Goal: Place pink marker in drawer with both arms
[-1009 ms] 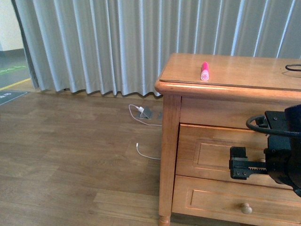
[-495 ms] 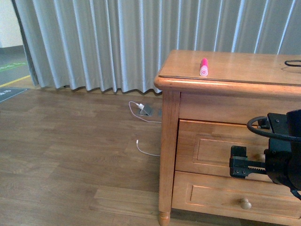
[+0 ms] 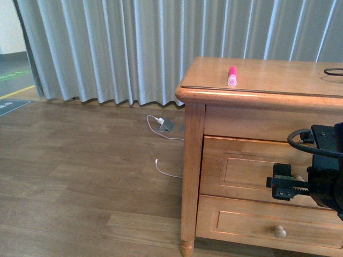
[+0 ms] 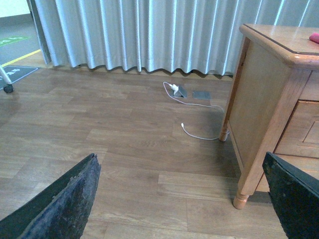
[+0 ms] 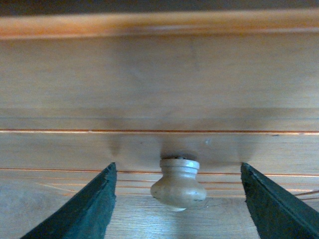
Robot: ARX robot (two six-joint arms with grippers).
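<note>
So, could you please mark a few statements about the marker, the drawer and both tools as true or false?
1. The pink marker lies on the dresser top. True.
2. The drawer is pulled open. False: it is shut.
3. The right tool is clamped on the knob. False: it is open, straddling the knob without touching it.
4. The left tool is open and holds nothing. True.

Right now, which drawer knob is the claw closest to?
The top drawer's knob: it shows right between the right gripper's open fingers. The lower knob stands free below.
</note>
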